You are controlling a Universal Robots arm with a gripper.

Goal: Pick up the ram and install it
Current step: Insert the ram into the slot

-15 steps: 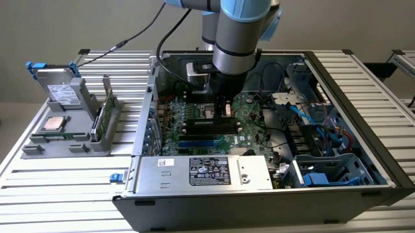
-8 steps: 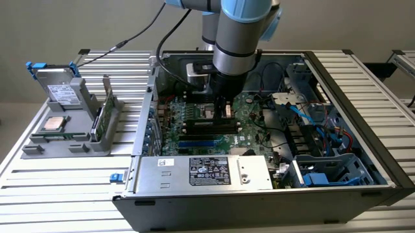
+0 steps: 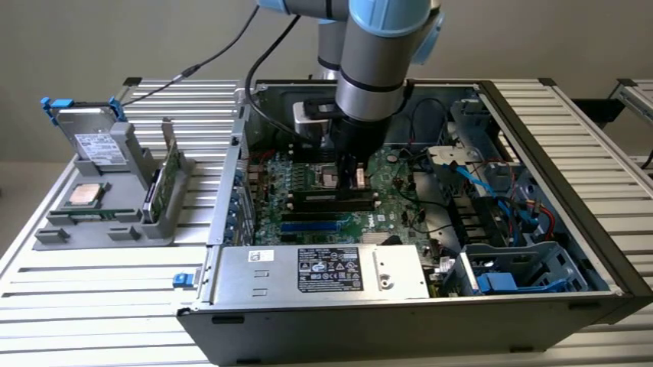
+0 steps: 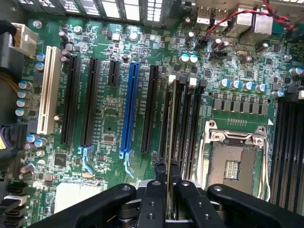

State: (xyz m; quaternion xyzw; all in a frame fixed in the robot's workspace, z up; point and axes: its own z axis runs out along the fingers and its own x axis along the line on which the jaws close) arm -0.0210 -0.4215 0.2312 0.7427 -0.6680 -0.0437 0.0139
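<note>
The gripper point(image 4: 167, 167), fingers pinched narrow on the ram point(image 4: 171, 118), holds it edge-on over the black slots point(image 4: 194, 123) beside the motherboard's point(image 4: 109, 123) socket point(image 4: 233, 164).

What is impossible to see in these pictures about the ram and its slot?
- The ram: in the wrist view it stands edge-on between the shut jaws, so its chips and label are hidden.
- Whether it is fully seated in the motherboard: in the exterior view the arm covers that spot; in the wrist view the jaws hide its near end.
- Text on the power supply label: exterior view, too small.
</note>
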